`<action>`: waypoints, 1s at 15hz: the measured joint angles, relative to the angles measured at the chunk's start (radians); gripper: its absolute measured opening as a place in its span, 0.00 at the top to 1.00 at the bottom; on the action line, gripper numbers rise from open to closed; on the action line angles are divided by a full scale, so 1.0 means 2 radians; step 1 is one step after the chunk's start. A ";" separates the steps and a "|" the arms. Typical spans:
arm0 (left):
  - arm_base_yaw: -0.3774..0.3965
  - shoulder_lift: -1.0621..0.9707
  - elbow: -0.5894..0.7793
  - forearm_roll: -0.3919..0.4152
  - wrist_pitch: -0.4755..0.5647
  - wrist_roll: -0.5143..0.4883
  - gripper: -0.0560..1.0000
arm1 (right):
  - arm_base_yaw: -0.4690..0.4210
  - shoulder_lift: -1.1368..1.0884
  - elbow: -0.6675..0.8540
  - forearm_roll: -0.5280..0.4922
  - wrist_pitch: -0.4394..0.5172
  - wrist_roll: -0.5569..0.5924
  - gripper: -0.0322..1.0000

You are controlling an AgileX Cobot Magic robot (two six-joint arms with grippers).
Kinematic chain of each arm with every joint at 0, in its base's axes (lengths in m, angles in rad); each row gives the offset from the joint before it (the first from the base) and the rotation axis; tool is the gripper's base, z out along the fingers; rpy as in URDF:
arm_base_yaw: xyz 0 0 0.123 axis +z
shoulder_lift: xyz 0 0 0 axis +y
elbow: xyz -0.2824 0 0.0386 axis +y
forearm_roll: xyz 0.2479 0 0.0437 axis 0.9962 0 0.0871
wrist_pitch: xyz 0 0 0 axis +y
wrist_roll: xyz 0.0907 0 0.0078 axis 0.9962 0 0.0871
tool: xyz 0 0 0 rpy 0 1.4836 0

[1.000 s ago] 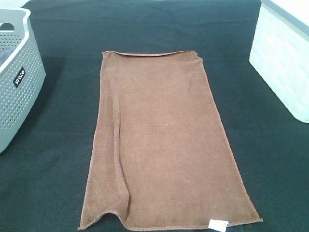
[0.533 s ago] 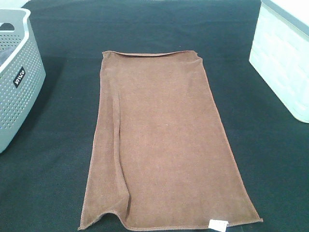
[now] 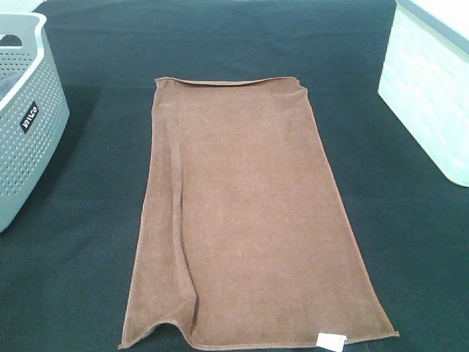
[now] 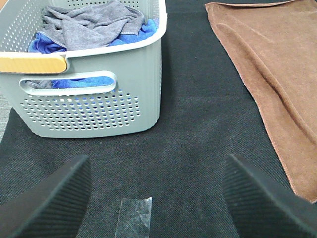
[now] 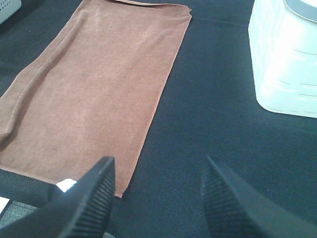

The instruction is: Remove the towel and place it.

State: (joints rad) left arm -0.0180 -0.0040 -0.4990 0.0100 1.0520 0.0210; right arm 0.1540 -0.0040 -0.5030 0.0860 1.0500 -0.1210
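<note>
The brown towel (image 3: 245, 220) lies spread out lengthwise on the black tablecloth (image 3: 410, 242), with a long fold along its left side and a white label (image 3: 331, 339) at the near right corner. Neither arm shows in the exterior high view. In the left wrist view my left gripper (image 4: 156, 198) is open above the cloth, nothing between its fingers (image 4: 49, 203), and the towel (image 4: 267, 69) lies off to one side. My right gripper (image 5: 158, 198) is open too, hovering by the near corner of the towel (image 5: 99, 94), apart from it.
A grey perforated basket (image 3: 26, 125) at the left edge holds grey and blue cloths (image 4: 94, 25). A white container (image 3: 432, 88) stands at the right. A strip of clear tape (image 4: 134, 218) sticks to the tablecloth between the left fingers.
</note>
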 joint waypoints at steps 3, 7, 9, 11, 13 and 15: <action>0.000 0.000 0.000 0.000 0.000 0.000 0.28 | 0.000 0.000 0.000 0.000 0.000 0.000 0.47; 0.000 0.000 0.000 0.000 0.000 0.000 0.28 | 0.000 0.000 0.000 0.000 0.000 0.000 0.47; 0.000 0.000 0.000 0.000 0.000 0.001 0.28 | 0.000 0.000 0.000 0.000 0.000 0.000 0.47; 0.000 0.000 0.000 0.000 0.000 0.001 0.28 | 0.000 0.000 0.000 0.000 0.000 0.000 0.47; 0.000 0.000 0.000 0.000 0.000 0.001 0.28 | 0.000 0.000 0.000 0.000 0.000 0.000 0.47; 0.000 0.000 0.000 0.000 0.000 0.001 0.28 | 0.000 0.000 0.000 0.000 0.000 0.000 0.47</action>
State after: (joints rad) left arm -0.0180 -0.0040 -0.4990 0.0100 1.0520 0.0220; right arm 0.1540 -0.0040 -0.5030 0.0860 1.0500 -0.1210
